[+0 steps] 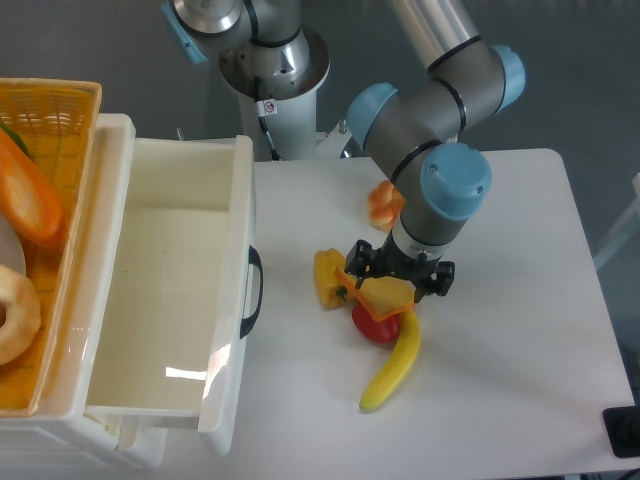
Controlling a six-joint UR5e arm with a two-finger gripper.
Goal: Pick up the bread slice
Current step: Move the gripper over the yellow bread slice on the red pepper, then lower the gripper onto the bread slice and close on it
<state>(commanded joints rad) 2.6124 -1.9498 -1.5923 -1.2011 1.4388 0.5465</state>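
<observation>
Bread slice (pixel 383 293): thin, flat, approx square, yellow-tan face w/ orange-brown crust rim. Sits tilted on top of the red fruit (pixel 375 325), upper part hidden under the gripper. Just right of, and touching, the yellow pepper (pixel 329 277); banana's (pixel 393 365) upper end just below-right.

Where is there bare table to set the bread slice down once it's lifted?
The table is bare right of the banana out to its right edge, and between the open drawer and the yellow pepper. It is crowded under the gripper: bread slice, pepper, red fruit and banana cluster together.
</observation>
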